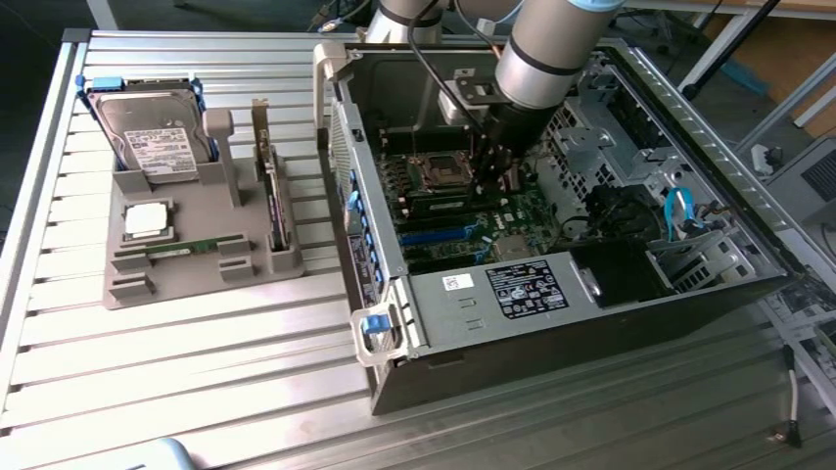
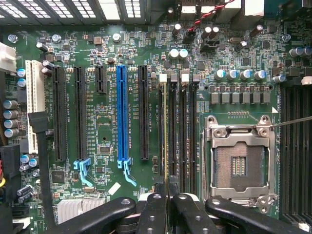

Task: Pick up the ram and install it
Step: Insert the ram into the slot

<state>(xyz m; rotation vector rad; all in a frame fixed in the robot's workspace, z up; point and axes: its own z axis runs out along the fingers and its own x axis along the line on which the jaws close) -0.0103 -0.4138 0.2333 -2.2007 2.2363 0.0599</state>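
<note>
A silvery slatted aluminium table top [image 1: 196, 372] gleams with reflected light, dark floor [image 1: 26, 98] lies at the exterior view's left, and a brown wooden board [image 1: 790, 44] shows behind a slanted black pole [image 1: 735, 44].

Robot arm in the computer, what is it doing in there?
The robot arm is down inside the open computer case. Its gripper is pinching the ram, a thin green stick seen edge-on. The stick is lined up with a memory slot beside the empty processor socket on the motherboard. I can't tell if it is pushed all the way in.
</note>
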